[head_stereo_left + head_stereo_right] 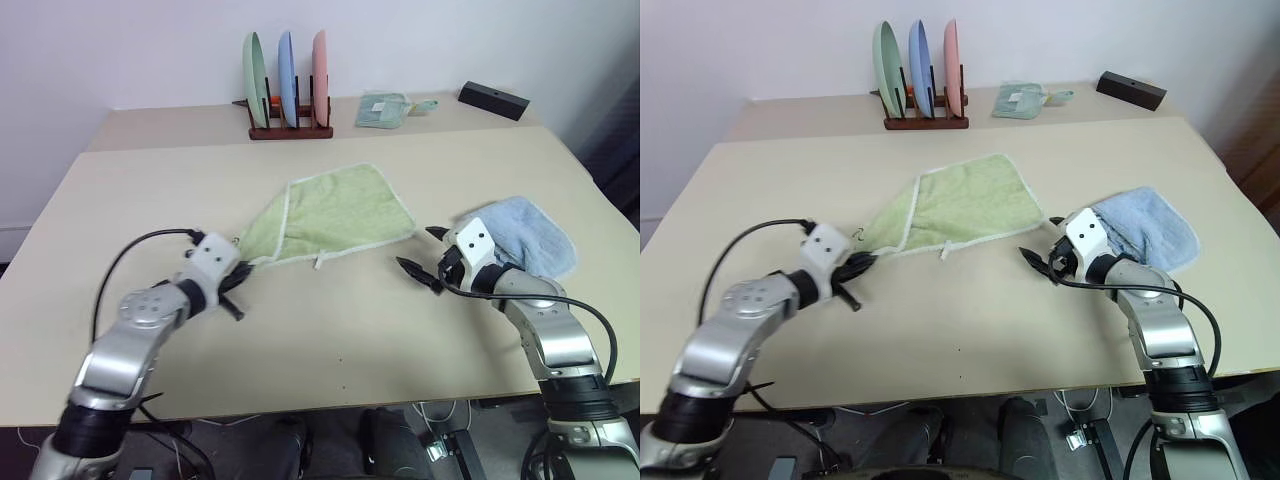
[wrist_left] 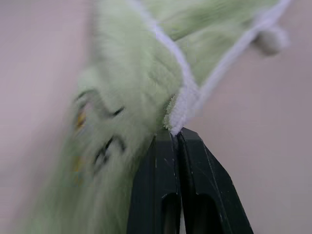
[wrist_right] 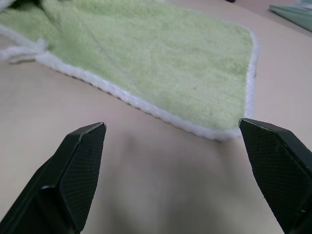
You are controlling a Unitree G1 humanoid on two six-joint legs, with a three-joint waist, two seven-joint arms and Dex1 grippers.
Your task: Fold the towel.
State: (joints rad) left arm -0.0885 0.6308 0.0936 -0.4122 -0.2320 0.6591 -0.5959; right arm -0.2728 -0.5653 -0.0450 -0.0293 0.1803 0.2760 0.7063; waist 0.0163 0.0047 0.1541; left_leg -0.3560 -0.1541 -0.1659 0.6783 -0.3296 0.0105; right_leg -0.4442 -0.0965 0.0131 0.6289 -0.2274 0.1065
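Here the table carried the towel near its middle, one corner pulled out toward the left edge. The left gripper was clenched on that white-edged corner. The right gripper stood released just beside the towel's right corner. To fold well, I judged, the pinched corner should travel low and straight across onto the opposite corner, edging matched.

Beige tabletop occupies the foreground. A second beige table abuts its far edge. Plain white wall stands behind, evenly lit.
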